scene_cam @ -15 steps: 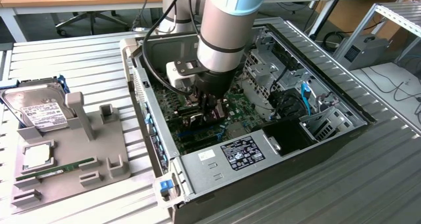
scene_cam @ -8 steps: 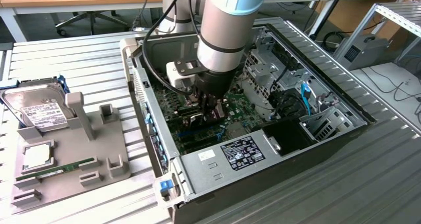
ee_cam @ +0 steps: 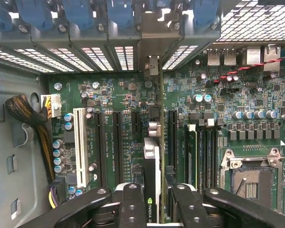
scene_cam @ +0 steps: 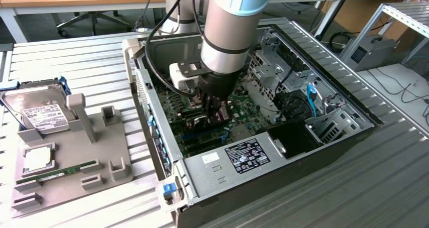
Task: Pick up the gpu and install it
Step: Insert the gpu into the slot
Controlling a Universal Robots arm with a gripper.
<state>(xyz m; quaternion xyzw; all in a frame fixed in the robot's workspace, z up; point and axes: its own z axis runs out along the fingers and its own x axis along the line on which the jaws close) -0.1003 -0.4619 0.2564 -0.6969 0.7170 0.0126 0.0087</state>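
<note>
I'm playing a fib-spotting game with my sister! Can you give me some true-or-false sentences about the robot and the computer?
1. The tool holds the gpu between its fingers. True.
2. The hard drive rests on the grey holder, outside the computer case. True.
3. The gpu lies on the grey holder. False: it is held over the motherboard, inside the computer case.
4. The computer case is closed up. False: its side is open, so the motherboard shows.

Ext. high, wrist close; shared mobo (scene_cam: 176,132) (ee_cam: 128,102)
</note>
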